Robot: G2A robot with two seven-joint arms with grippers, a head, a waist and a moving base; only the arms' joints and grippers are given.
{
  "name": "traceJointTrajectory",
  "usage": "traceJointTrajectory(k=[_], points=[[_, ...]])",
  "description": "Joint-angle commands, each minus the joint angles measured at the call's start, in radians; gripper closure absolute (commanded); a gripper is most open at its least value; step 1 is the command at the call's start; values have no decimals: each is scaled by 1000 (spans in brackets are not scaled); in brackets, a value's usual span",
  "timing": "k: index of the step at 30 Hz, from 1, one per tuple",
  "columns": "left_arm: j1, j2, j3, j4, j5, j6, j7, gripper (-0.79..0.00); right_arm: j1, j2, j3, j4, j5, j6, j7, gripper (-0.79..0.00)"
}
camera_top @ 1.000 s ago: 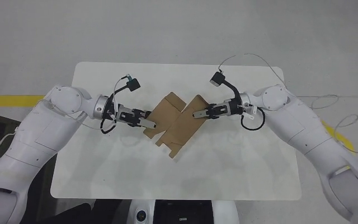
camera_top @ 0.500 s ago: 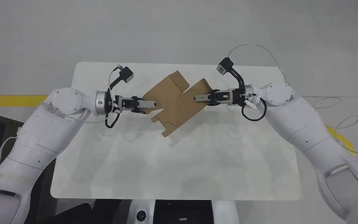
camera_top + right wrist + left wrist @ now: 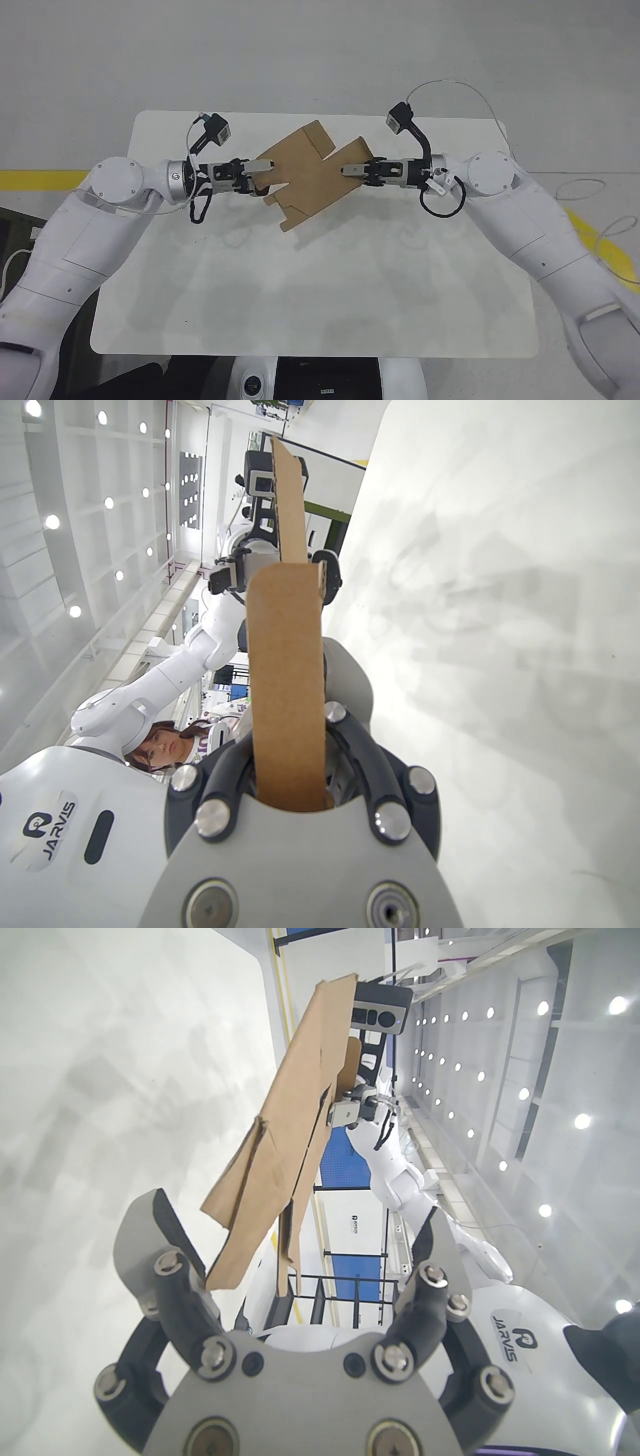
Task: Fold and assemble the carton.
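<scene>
left arm (image 3: 115, 185), right arm (image 3: 500, 180): glossy white shells, rounded joints | black cable loops (image 3: 440, 212) at wrists — one thin grey wire (image 3: 441, 83) | left gripper (image 3: 295, 1213), right gripper (image 3: 350, 171): grey plates, black linkages, silver screws (image 3: 431, 1275) | dark logo (image 3: 510, 1328) on shell

carton (image 3: 310, 178) above table (image 3: 300, 300), between left claw (image 3: 266, 163) and right claw (image 3: 347, 170)

The carton (image 3: 312, 175) hangs above the far middle of the table (image 3: 320, 310), barring the straight path between the left gripper (image 3: 262, 165) at its left edge and the right gripper (image 3: 348, 171) at its right. The table lies bare along its near side, open to passage.
</scene>
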Motion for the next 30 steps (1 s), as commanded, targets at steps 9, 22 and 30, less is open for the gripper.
traceJointTrajectory(k=[9, 22, 30], points=[[18, 1, -70, -5, -52, 21, -42, -785, -41, -2, 46, -20, -56, 28, -36, 0], [34, -7, -117, -38, -43, 44, -27, -785, -71, -19, 78, -46, -97, 49, -39, 0], [27, -28, -103, -17, -39, 60, 22, -785, -79, -33, 95, -53, -108, 46, -42, 0]])
